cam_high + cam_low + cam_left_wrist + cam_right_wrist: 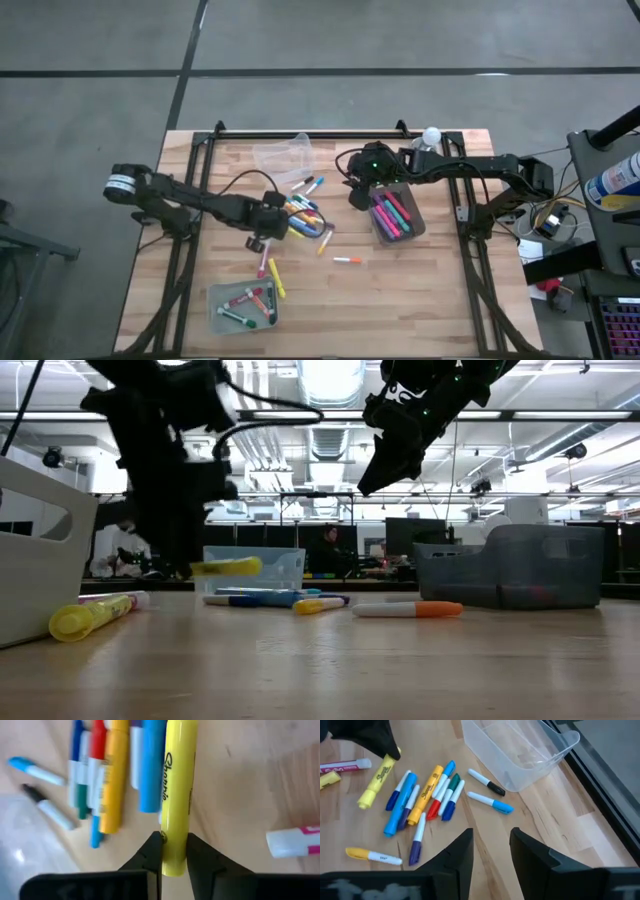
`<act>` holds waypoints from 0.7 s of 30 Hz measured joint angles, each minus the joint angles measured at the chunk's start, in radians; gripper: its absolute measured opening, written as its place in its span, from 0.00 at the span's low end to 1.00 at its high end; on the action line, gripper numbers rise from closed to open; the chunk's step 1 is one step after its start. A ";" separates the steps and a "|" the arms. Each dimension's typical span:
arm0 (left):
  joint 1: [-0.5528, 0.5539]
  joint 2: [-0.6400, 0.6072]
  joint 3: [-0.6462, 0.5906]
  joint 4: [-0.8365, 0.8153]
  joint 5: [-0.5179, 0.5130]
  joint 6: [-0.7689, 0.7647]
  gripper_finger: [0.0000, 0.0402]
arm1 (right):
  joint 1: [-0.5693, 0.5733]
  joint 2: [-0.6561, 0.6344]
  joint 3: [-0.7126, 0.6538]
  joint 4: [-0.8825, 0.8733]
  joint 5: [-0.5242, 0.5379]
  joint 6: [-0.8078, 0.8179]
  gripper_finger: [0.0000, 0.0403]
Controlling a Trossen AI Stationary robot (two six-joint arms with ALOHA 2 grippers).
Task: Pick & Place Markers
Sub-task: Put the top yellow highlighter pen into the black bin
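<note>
We see a stubby yellow marker [176,795] with black script on its barrel, pinched at one end between the fingers of the left claw [174,851] and, in the low view, held just off the surface [400,300] near its middle. Just beside it lies a heap of markers [422,800] in blue, orange, red and green, with a clear bin [520,750] beyond them toward the far edge. A pink-and-white marker [295,841] lies on the other side. The yellow marker lies level, its long axis running straight out from the claw, parallel to the nearest pens. The right claw [491,852] hangs with a narrow empty gap over the table, to the left of a grey bin [395,215] of markers.
</note>
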 joint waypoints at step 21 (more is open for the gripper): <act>0.066 -0.002 0.291 -0.061 -0.163 -0.087 0.13 | 0.030 0.000 -0.185 0.241 -0.330 -0.078 0.31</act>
